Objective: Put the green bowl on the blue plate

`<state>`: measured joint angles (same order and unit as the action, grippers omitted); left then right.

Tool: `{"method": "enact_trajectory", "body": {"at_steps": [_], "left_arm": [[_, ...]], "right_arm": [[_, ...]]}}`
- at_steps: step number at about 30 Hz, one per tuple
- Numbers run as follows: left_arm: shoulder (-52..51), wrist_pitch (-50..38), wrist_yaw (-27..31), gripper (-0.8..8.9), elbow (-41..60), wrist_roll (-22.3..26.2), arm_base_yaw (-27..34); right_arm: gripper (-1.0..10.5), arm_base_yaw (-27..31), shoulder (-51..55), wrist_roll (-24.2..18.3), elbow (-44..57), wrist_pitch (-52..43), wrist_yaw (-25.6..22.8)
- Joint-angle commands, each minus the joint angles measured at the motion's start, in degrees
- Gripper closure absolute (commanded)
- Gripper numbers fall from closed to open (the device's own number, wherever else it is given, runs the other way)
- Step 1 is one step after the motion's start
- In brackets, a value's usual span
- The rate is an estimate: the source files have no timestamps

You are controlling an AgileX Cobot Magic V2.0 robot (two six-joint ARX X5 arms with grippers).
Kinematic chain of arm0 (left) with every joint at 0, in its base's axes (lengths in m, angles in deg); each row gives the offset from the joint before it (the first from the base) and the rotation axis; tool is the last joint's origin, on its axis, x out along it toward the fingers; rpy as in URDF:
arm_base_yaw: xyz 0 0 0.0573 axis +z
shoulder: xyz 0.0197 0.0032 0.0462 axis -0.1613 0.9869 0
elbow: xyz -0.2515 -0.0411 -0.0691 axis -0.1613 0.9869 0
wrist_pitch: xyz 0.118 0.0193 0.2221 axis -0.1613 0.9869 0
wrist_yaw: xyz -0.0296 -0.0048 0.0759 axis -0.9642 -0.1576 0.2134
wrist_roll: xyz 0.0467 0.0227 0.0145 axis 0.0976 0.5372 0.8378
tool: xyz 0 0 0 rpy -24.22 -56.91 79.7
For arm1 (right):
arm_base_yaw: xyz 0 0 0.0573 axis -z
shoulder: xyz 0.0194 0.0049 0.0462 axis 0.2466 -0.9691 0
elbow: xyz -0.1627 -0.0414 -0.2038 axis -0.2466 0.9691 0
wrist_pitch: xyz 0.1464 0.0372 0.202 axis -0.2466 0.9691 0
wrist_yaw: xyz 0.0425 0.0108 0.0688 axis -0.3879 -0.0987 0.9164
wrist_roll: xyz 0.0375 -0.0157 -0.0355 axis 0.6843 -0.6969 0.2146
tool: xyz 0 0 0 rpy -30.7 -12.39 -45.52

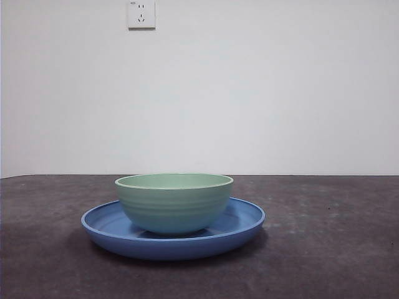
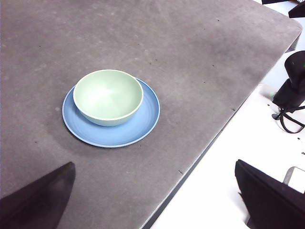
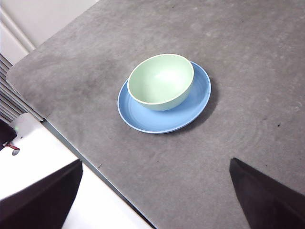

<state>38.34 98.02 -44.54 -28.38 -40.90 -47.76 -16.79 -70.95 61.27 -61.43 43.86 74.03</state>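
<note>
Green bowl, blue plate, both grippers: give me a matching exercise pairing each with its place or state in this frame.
Things:
1. green bowl
2. blue plate
3. left gripper
4. wall socket

Places or states:
A. flat on the dark table
B. high on the white wall
C. upright on the plate, empty
D. open, held back from the dishes

Pairs: 1-C, 2-A, 3-D, 4-B. The right gripper is also open and away.
</note>
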Motion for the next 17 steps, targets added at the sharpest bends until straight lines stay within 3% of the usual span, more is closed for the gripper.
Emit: {"method": "enact_trajectory", "body": {"at_steps": [1, 3, 4, 5, 17], "left_arm": [[0.1, -0.3, 0.1, 4.08, -0.5, 0.3, -0.3], [0.1, -0.2, 0.1, 7.32, -0.5, 0.3, -0.3], [0.1, -0.3, 0.1, 8.02, -0.5, 0.2, -0.3], [0.1, -0.5, 0.1, 7.87, -0.5, 0.2, -0.3], [0.1, -0.5, 0.1, 8.07, -0.5, -0.4, -0.3]], "right_arm": [[4.9, -0.3, 0.0, 0.2, -0.4, -0.5, 0.1], [8.0, -0.3, 0.0, 0.1, -0.4, -0.5, 0.9], [9.8, -0.3, 0.0, 0.0, -0.4, -0.6, 1.6], [9.1, -0.3, 0.0, -0.1, -0.4, -0.8, 1.6], [9.2, -0.3, 0.0, -0.1, -0.4, -1.3, 1.5]]}}
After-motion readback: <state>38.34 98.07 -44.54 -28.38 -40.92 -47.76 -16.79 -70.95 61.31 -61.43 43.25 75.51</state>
